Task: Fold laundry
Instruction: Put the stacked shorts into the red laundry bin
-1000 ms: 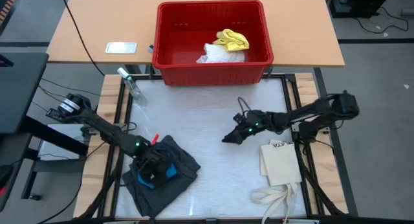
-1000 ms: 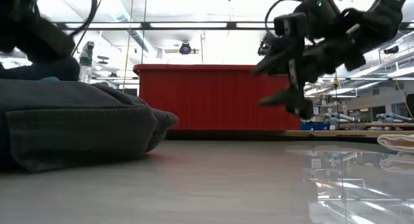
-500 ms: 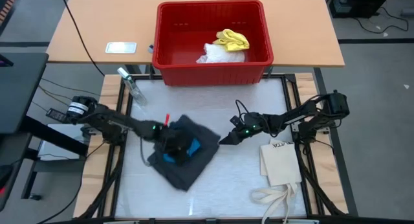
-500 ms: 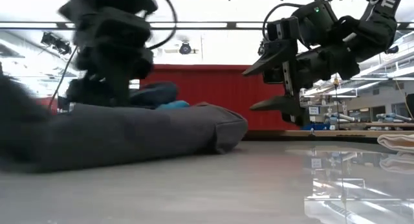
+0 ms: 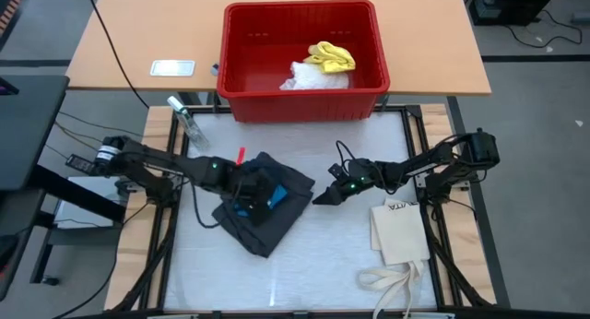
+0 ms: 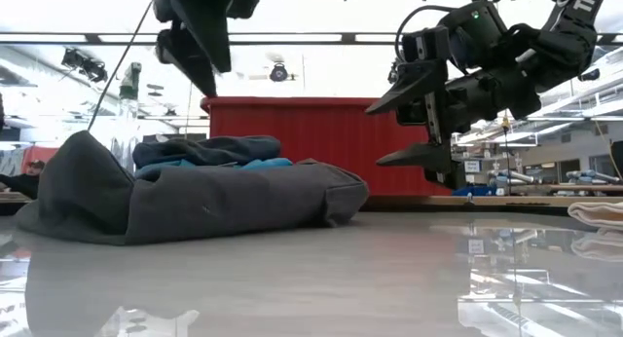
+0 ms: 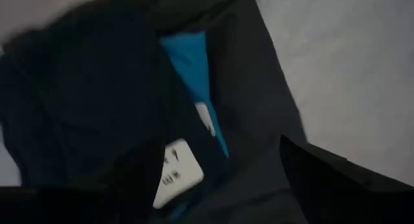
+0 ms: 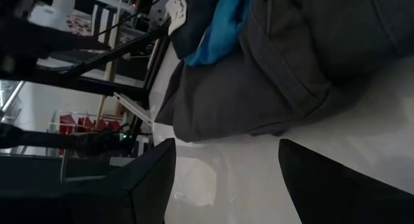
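The dark grey cargo shorts (image 5: 267, 222) lie bunched on the table left of centre. A bright blue piece (image 5: 247, 208) and a navy piece (image 5: 267, 183) lie on top of them. In the low view the shorts (image 6: 224, 201) rest flat on the table. My left gripper (image 6: 200, 45) hangs open above the pile, clear of it, with the cloth below its spread fingers (image 7: 323, 179). My right gripper (image 5: 320, 198) stands open just above the table, right of the shorts' right end (image 8: 291, 75). Yellow cloth (image 5: 332, 54) and white cloth (image 5: 309, 76) lie in the red bin.
The red bin (image 5: 241, 98) stands at the table's far edge. A flat cream tote bag (image 5: 398, 231) with long straps lies at the near right. A clear bottle (image 5: 187, 124) stands at the far left corner. Bare table stretches along the near edge.
My left gripper has gone from the near left toward the table's middle and far side. The pile of shorts with the blue and navy pieces slid along with it. The gripper has then risen clear of the pile, which stays on the table.
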